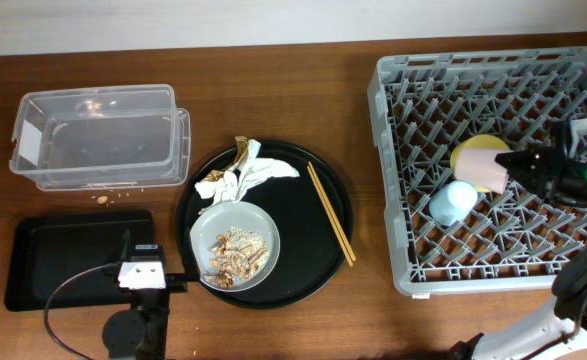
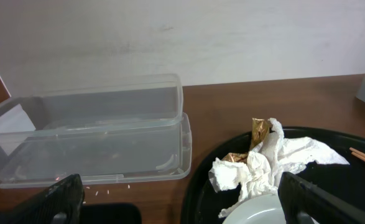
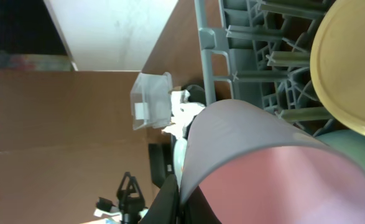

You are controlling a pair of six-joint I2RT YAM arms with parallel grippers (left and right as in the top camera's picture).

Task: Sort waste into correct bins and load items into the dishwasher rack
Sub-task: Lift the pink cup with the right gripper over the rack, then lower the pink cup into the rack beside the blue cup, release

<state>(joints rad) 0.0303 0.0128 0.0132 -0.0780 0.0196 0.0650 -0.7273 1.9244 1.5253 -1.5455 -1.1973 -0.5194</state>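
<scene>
Clear plastic tub (image 1: 98,140) sits at 10 o'clock, black rectangular tray (image 1: 63,260) at 8 o'clock. Left gripper (image 2: 179,208), jaws wide apart, stands at the 9 o'clock edge of the grey plate (image 1: 235,215). Plate holds food scraps (image 1: 238,255); crumpled napkins (image 1: 243,175) lie at its 12 o'clock on the round black tray (image 1: 313,270). In the dishwasher rack (image 1: 385,160), at 3 o'clock: light-blue cup (image 1: 453,202), yellow bowl (image 1: 478,148). Right gripper (image 1: 515,161) is clamped on the pink cup (image 1: 488,178).

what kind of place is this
Probably a robot test bench staged as a dish-clearing station, not a real kitchen: a wooden table against a plain wall, a dishwasher rack, and a tub and rectangular tray for sorting leftovers.
</scene>
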